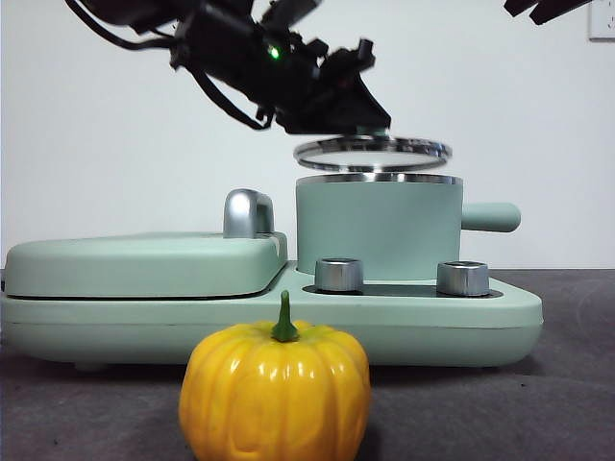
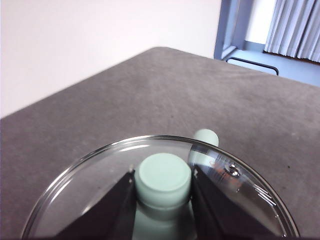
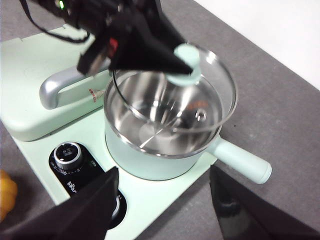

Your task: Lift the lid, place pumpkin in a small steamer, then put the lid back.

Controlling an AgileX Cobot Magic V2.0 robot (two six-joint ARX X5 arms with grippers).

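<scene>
- Front view, from the left: the flat grill cover (image 1: 144, 264) lay closed on the mint-green base unit (image 1: 500, 322), its chrome handle (image 1: 247, 213) standing just beside the small steamer (image 1: 378, 230).
- My left gripper (image 1: 370, 123) came in dark from the upper left and held the lid (image 1: 373, 150) by its knob (image 2: 164, 176), jaws clamped on either side of it.
- The lid hung a little above the steamer's steel rim, clear of it and tilted slightly.
- In the right wrist view the lid sat offset toward the side with the steamer's side handle (image 3: 242, 160), and the steamer's bare steel inside showed beneath it.
- Two steel dials (image 1: 338, 275) stood on the base in front of the steamer.
- The pumpkin (image 1: 275, 392) rested on the grey table (image 1: 538, 403) in front of the base unit, stem up, near the camera.
- My right gripper (image 3: 162, 200) hovered above the steamer and dials with its jaws apart, holding nothing; in the front view it showed only as a black tip at the top right corner.
</scene>
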